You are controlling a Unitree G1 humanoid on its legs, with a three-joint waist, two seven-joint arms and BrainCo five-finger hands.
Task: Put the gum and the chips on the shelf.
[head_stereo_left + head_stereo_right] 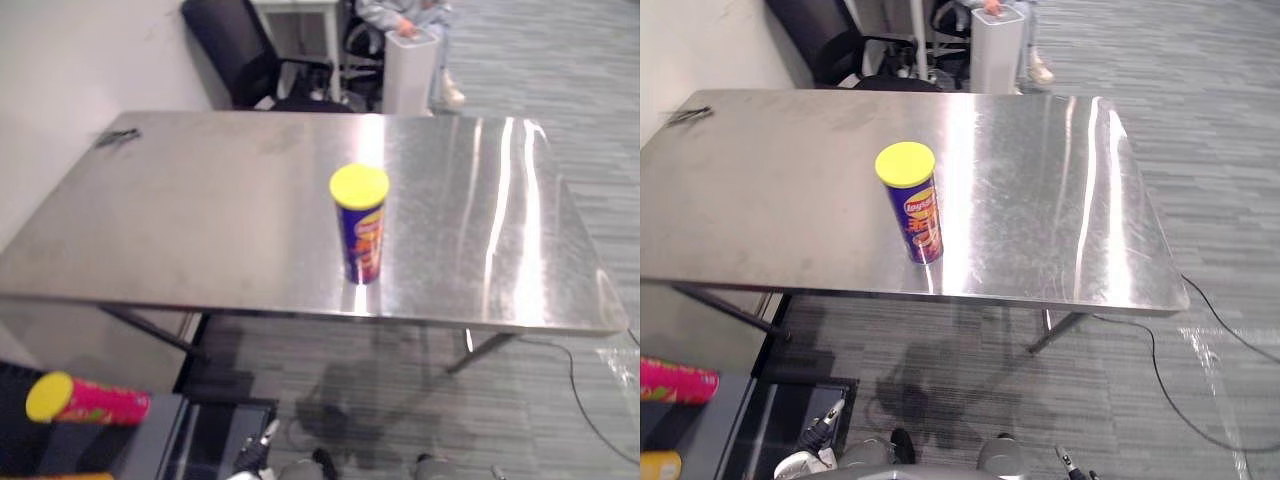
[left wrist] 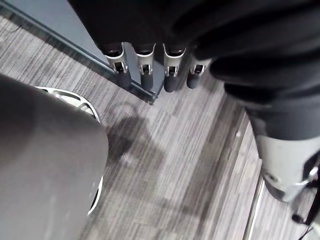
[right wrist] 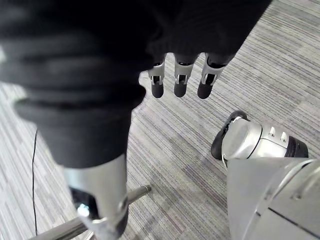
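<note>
A grey striped carpet (image 1: 560, 60) surrounds a steel table (image 1: 200, 220) whose top shines under the room lights. The chips can (image 1: 361, 235), dark blue with a yellow lid, stands upright on the table, near its front edge and a little right of the middle, with bare steel all round it. A small dark item (image 1: 117, 137) lies at the table's far left corner; what it is cannot be told. Below the table's front left corner, a pink can (image 1: 88, 400) with a yellow lid lies on its side on a dark shelf (image 1: 155, 435). Beyond the table's far edge stand a black office chair (image 1: 235, 50) and a white bin (image 1: 408, 72), with a seated person (image 1: 405, 15) just behind the bin. The robot's left hand (image 2: 146, 70) hangs over the carpet beside the shelf's edge, fingers straight and holding nothing. The right hand (image 3: 180, 80) hangs over the carpet too, fingers straight and empty.
</note>
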